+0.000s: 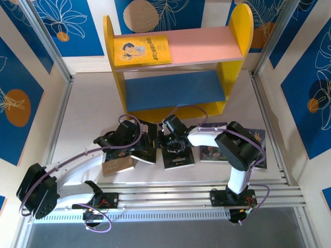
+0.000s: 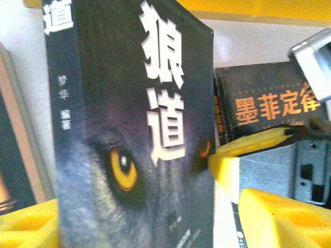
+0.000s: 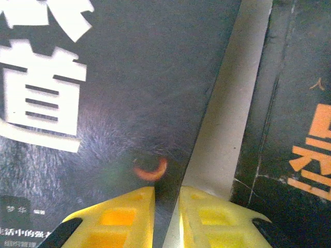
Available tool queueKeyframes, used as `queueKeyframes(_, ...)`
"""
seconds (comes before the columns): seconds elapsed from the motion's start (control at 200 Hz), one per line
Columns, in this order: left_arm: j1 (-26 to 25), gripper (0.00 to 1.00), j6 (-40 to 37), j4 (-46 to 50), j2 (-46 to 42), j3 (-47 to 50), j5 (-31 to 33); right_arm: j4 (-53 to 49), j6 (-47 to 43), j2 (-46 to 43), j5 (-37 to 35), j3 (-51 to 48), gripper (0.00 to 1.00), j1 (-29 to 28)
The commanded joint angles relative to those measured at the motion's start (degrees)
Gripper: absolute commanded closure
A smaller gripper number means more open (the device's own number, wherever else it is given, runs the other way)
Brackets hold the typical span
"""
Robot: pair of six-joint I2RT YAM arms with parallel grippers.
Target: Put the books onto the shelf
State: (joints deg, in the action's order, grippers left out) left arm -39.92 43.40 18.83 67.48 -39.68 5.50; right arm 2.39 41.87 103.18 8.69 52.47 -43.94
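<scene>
So, the wooden shelf (image 1: 235, 31) stands at the back of the white table (image 1: 93, 103): rounded yellow sides, a flat pink board (image 1: 207, 44) on top, and a blue board (image 1: 176, 90) below with open room right across it. Thin dark paperbacks (image 1: 178, 157) lie in a row just in front. The glossy wolf book (image 2: 129, 129) is tipped up on edge. The right gripper (image 3: 166, 206) pinches its fore edge, jaws narrow. The left gripper (image 2: 150, 222) has its yellow foam pads (image 2: 284, 217) wide on either side of the book, gap showing.
</scene>
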Motion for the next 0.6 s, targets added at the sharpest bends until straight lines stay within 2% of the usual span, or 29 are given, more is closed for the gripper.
queueKeyframes(0.0, -0.44, 0.33, -2.33, 2.23, -0.39, -1.63, 1.74, -4.68, -1.11, -0.86, 0.8, -2.15, 0.78, 0.44)
queueKeyframes(0.37, -0.42, 0.59, -3.4, 2.3, 1.01, -1.98, 2.12, -3.43, -1.08, -1.82, 1.76, -2.73, 0.66, 0.79)
queueKeyframes(0.595, -0.33, 0.84, -5.06, 2.23, 0.87, -2.15, 2.33, -2.86, -1.15, -2.92, 2.34, -2.54, 0.59, 0.97)
